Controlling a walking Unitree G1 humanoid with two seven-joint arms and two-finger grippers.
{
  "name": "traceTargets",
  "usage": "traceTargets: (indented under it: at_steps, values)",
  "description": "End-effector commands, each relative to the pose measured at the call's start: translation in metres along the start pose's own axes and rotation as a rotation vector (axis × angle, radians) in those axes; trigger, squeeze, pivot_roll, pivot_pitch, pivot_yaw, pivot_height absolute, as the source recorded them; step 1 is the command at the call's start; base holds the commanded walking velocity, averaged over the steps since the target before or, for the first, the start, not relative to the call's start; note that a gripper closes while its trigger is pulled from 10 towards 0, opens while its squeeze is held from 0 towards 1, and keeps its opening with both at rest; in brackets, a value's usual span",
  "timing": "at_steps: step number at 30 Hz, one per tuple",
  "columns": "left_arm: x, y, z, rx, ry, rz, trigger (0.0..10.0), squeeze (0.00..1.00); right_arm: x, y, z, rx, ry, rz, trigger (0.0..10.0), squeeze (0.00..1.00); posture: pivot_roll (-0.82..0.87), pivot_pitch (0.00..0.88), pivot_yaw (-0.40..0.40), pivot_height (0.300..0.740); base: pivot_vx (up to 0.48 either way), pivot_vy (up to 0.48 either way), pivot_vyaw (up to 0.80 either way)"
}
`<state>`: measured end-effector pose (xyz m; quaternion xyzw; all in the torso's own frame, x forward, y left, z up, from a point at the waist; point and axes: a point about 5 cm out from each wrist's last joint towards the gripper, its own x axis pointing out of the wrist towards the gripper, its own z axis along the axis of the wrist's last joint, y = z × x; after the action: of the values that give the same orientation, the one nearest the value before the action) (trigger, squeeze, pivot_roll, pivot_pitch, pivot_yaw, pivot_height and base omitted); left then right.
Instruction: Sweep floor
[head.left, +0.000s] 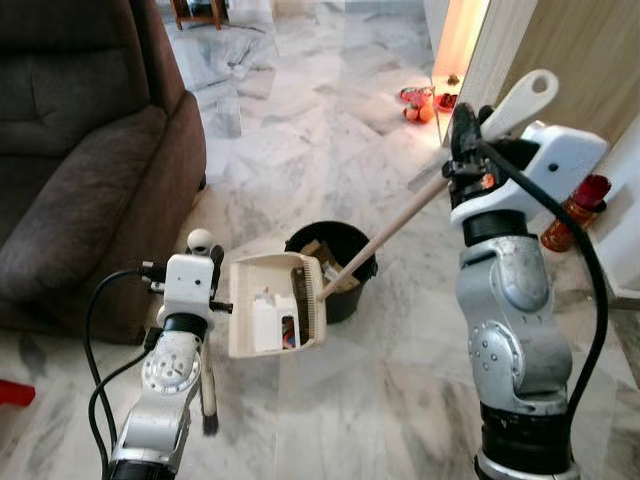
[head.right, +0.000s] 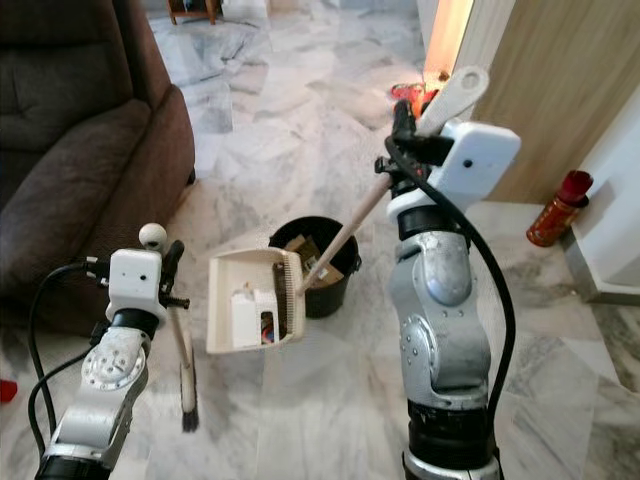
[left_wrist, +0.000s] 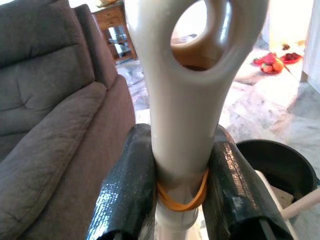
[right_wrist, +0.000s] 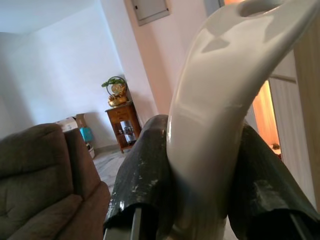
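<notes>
Marble floor (head.left: 300, 130) open ahead between sofa (head.left: 80, 150) and wall, dustpan (head.left: 275, 305) held up at black bucket (head.left: 335, 265), handle clamped in right gripper (head.left: 462, 135), broom (head.right: 185, 370) clamped in left gripper (left_wrist: 180, 185).

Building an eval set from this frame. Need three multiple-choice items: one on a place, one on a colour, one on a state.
1. Where is the dustpan?
A. On the sofa
B. Held up beside the bucket
C. Flat by the wooden door

2. What colour is the bucket?
A. Black
B. Red
C. White

3. What state is the right gripper in?
A. Open and empty
B. Shut on the cream handle
C. Shut on a cloth

Answers:
1 B: the dustpan, litter inside it, is held up off the floor at the bucket's left side.
2 A: its rim and wall are black, with scraps inside.
3 B: both black fingers press the dustpan handle; the left gripper likewise clamps the brush handle.
</notes>
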<state>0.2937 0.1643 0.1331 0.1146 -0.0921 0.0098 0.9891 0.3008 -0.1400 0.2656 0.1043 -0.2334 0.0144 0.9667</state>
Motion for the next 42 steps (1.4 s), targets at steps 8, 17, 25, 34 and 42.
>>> traceTargets:
  at_steps: [8,17,25,34,42]
  values:
    - [0.0006,0.01,0.0078,0.035,-0.051,0.033,10.0,0.0,0.0026,0.0162,0.0256,0.05,-0.126,0.06,10.0,0.0,0.1,0.124,0.043,0.74,0.313,0.0,0.0]
    - [0.0006,0.0095,0.0081,0.032,-0.054,0.033,10.0,0.0,0.0029,0.0167,0.0255,0.06,-0.124,0.063,10.0,0.0,0.1,0.124,0.041,0.74,0.317,0.0,0.0]
    - [0.0006,0.009,0.0084,0.031,-0.054,0.035,10.0,0.0,0.003,0.0173,0.025,0.069,-0.119,0.07,10.0,0.0,0.1,0.127,0.039,0.74,0.32,0.0,0.0]
    - [0.001,0.0085,0.0087,0.029,-0.056,0.038,10.0,0.0,0.0033,0.0175,0.0255,0.071,-0.119,0.074,10.0,0.0,0.1,0.131,0.036,0.74,0.322,0.0,0.0]
    - [0.0012,0.008,0.0086,0.027,-0.056,0.038,10.0,0.0,0.0036,0.0181,0.0262,0.068,-0.121,0.076,10.0,0.0,0.09,0.134,0.034,0.74,0.321,0.0,0.0]
